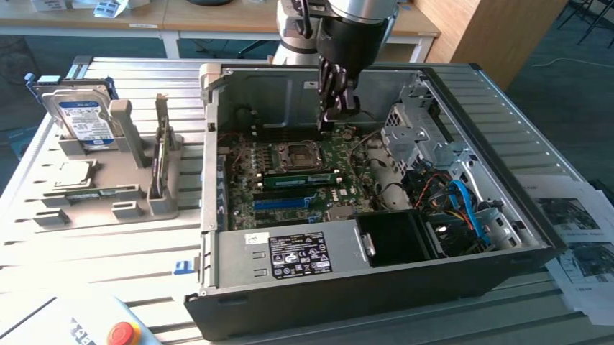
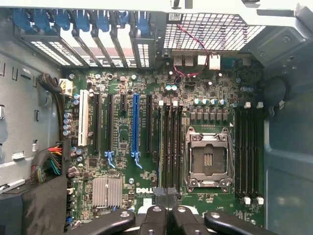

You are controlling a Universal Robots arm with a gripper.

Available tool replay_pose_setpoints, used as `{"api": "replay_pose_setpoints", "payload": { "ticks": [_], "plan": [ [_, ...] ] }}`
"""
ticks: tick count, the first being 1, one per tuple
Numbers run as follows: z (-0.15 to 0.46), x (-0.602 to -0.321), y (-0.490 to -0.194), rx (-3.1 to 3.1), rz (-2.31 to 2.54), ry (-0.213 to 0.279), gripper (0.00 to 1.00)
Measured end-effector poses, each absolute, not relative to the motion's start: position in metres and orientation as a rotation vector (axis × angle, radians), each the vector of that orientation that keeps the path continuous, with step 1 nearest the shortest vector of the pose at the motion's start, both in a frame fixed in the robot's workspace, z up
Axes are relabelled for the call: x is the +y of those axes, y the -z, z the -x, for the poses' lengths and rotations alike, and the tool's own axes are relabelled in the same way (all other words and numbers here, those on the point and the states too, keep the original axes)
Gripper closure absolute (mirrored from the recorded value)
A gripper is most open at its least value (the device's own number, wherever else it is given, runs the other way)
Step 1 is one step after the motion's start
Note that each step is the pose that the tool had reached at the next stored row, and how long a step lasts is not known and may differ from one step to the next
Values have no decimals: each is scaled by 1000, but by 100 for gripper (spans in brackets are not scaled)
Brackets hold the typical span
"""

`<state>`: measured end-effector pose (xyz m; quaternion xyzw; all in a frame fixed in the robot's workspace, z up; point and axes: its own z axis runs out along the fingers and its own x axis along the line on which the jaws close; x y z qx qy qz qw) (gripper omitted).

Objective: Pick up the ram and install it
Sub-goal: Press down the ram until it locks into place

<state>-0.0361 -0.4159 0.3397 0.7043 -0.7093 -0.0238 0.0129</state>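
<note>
While the ram (image 1: 300, 178) lies lengthwise along a memory slot just beside the CPU socket (image 1: 292, 154), on the side toward the blue expansion slots (image 1: 287, 203), we see the gripper (image 1: 338, 118) hanging above the motherboard (image 1: 338, 147) inside the open computer case (image 1: 269, 90). It is apart from the stick, with nothing green between its jaws. In the wrist view the fingers (image 2: 155, 220) are pressed together and point down in line with the bank of dark memory slots (image 2: 170, 147) next to the socket. We judge the step in hand to be seating the stick, though we cannot tell whether it is already fully home or whether its end latches are closed. To do it well, we would keep the closed tips centred over the stick's top edge and square to the slot, so the push goes straight down and not sideways. We would load both ends evenly so neither corner rides up. We would also stay off the open socket and the small capacitors nearby, since a slip there could damage them.
</note>
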Motion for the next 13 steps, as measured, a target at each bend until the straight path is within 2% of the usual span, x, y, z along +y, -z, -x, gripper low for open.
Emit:
{"api": "replay_pose_setpoints", "payload": {
  "ticks": [13],
  "plan": [
    [36,-416,-340,-2210,-2195,74,90]
  ]
}}
